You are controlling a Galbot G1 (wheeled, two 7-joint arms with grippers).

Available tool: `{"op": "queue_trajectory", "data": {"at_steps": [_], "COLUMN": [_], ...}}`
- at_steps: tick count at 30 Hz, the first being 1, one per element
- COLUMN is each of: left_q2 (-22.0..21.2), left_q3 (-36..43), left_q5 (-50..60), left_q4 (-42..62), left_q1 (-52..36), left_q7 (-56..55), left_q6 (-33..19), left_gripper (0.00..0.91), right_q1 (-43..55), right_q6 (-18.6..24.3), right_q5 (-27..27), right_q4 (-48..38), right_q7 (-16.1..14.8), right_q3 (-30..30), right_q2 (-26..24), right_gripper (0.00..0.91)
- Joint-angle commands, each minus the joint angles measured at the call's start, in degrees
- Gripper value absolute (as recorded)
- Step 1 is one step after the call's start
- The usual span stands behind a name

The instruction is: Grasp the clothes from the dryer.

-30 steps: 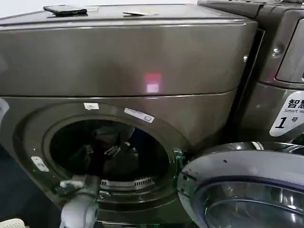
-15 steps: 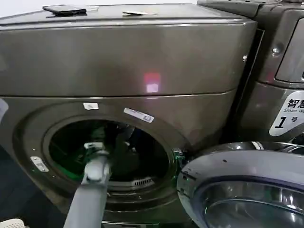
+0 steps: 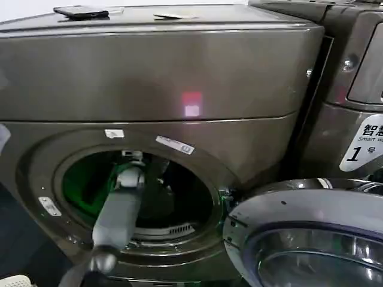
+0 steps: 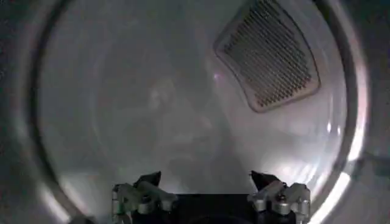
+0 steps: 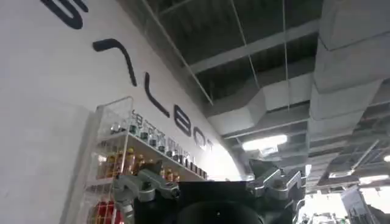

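Observation:
The dryer (image 3: 179,72) is a bronze-grey front-loader with a small red light (image 3: 191,100), and its round porthole (image 3: 137,185) stands open. My left arm reaches through the porthole, and my left gripper (image 3: 131,158) is inside the drum near its upper part. In the left wrist view the left gripper (image 4: 206,180) is open with nothing between its fingertips, facing the drum's pale back wall (image 4: 152,109) and a perforated vent (image 4: 268,58). The clothes are hidden in the dark drum. My right gripper (image 5: 207,180) is open and empty, pointing up towards a ceiling.
The dryer's round door (image 3: 305,239) hangs open at the lower right, close to the porthole. A neighbouring machine with a white "1" sticker (image 3: 362,143) stands to the right. A dark flat device (image 3: 81,11) lies on the dryer's top. A shelf of bottles (image 5: 122,164) is beside the right gripper.
My left arm has moved lower and pushed deeper into the drum. A green glow now lights the drum's left side.

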Motion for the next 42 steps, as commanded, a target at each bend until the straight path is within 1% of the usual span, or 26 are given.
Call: {"op": "queue_trajectory", "data": {"at_steps": [1, 7, 10, 14, 16, 21, 26, 35, 39, 40, 41, 42], "left_q2": [0.57, 0.88, 1.53, 2.05, 2.01, 1.60, 0.73, -0.52, -0.44, -0.37, -0.26, -0.20], "left_q3": [16.23, 17.75, 18.10, 19.57, 20.10, 21.28, 21.30, 21.22, 21.27, 21.22, 21.15, 21.04], "left_q5": [19.94, 31.96, 35.07, 40.71, 44.27, 46.52, 48.53, 45.50, 44.93, 44.76, 44.09, 43.81], "left_q4": [17.75, 20.65, 21.64, 22.17, 22.22, 22.98, 22.22, 22.47, 22.87, 22.96, 22.98, 22.99], "left_q1": [-11.57, -13.06, -14.36, -15.33, -15.61, -15.55, -14.34, -12.70, -12.16, -12.15, -12.17, -12.22], "left_q7": [21.44, 25.54, 27.30, 26.37, 26.68, 24.43, 20.40, 19.85, 20.96, 21.18, 21.84, 22.28], "left_q6": [-6.32, -7.61, -7.13, -5.55, -5.55, -3.46, 0.38, 2.33, 2.26, 2.16, 2.09, 1.84], "left_gripper": [0.907, 0.907, 0.907, 0.907, 0.907, 0.907, 0.907, 0.907, 0.907, 0.865, 0.694, 0.455], "right_q1": [0.11, 0.52, 0.61, 0.80, 0.77, 0.69, 0.78, 1.12, 1.36, 1.41, 1.55, 1.67], "right_q6": [0.07, 0.13, 0.12, 0.11, 0.10, 0.11, 0.13, 0.46, 0.49, 0.49, 0.51, 0.50], "right_q5": [0.00, -0.09, -0.08, -0.07, -0.09, -0.11, -0.20, -1.32, -1.49, -1.51, -1.56, -1.57], "right_q4": [-0.05, 0.31, 0.66, 1.00, 1.11, 1.20, 1.23, 1.04, 1.14, 1.14, 1.19, 1.26], "right_q7": [-0.06, -0.06, -0.09, -0.09, -0.08, -0.13, -0.23, -0.63, -0.63, -0.63, -0.62, -0.60], "right_q3": [-0.13, -0.85, -1.10, -1.45, -1.45, -1.29, -1.26, -1.85, -2.18, -2.28, -2.43, -2.56], "right_q2": [0.20, 0.93, 1.21, 1.46, 1.54, 1.68, 1.75, 2.17, 2.12, 2.10, 2.08, 2.08], "right_gripper": [0.907, 0.907, 0.907, 0.907, 0.907, 0.907, 0.907, 0.907, 0.907, 0.907, 0.907, 0.907]}}
